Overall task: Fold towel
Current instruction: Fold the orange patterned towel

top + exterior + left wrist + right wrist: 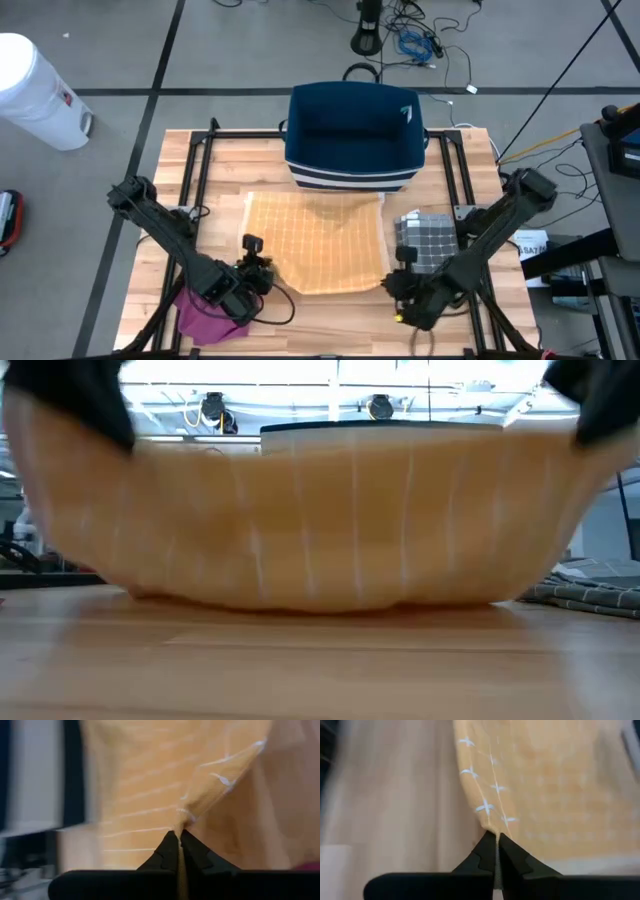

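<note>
Orange cotton with a thin white grid, the towel [318, 240] lies spread in the middle of the pale wooden desk [330, 320], its far edge close to a navy blue fabric basket [356, 135], its two near corners raised off the wood. The left gripper [258, 268] has its fingers [167, 852] clenched on the near left corner, cloth running up out of the seam between them. The right gripper [400, 284] is clamped the same way on the near right corner, fingers [485, 854] tight on the hem. Seen from desk height, the near edge hangs between the two grips in a shallow sag, its belly touching the wood.

The risks, as I judge them: each hold looks like only a small bite of hem, so a quick lift or pull could slide a corner free. If the arms carry forward unevenly, the fold will land skewed. The sagging middle may drag and bunch under itself. A grey checked cloth [424, 238] lies just beside the towel's right edge (near the right arm), and a magenta cloth [208, 318] sits by the left arm; either could be snagged.

No brand, label or legible writing shows; a pale mark on the basket's corner is too small to read.
</note>
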Motion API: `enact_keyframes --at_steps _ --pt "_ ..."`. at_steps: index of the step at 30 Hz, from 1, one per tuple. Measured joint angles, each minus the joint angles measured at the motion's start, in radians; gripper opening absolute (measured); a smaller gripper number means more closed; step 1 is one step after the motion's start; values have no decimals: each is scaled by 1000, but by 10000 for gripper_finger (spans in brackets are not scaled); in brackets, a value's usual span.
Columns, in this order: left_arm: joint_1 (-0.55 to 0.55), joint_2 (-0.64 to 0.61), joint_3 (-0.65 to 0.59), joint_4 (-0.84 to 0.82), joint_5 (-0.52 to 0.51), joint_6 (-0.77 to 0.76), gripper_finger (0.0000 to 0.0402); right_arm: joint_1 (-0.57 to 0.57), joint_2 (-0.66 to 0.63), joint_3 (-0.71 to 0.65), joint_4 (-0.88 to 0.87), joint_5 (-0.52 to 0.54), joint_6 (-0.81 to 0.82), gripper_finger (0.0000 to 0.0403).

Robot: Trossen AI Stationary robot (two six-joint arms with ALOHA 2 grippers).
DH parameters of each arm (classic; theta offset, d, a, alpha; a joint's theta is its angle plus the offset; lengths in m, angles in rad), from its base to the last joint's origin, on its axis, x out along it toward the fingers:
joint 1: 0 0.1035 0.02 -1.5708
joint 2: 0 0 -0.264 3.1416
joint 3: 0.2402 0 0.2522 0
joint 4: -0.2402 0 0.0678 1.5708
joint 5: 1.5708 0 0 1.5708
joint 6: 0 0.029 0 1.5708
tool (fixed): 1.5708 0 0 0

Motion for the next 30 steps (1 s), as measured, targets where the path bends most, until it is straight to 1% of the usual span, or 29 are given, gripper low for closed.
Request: enact_keyframes --at_steps 3,9,13,19,25,27,30 --pt "-2 0 133 -125 -92 3 3 30 -119 0 58 21 -100 0" --pt "-35 -1 362 -303 -207 7 3 97 -316 1 221 37 -354 0" --pt "-68 -1 491 -343 -267 51 3 143 -403 1 324 16 -526 0" --pt "-127 -1 645 -346 -345 129 3 198 -479 1 419 -8 -685 0" --pt "-164 -1 701 -344 -378 183 3 228 -490 1 460 -19 -765 0" --pt "-152 -1 702 -353 -358 181 3 226 -491 1 438 5 -720 0" --pt "-110 -1 702 -397 -285 137 3 205 -494 1 304 65 -575 0"
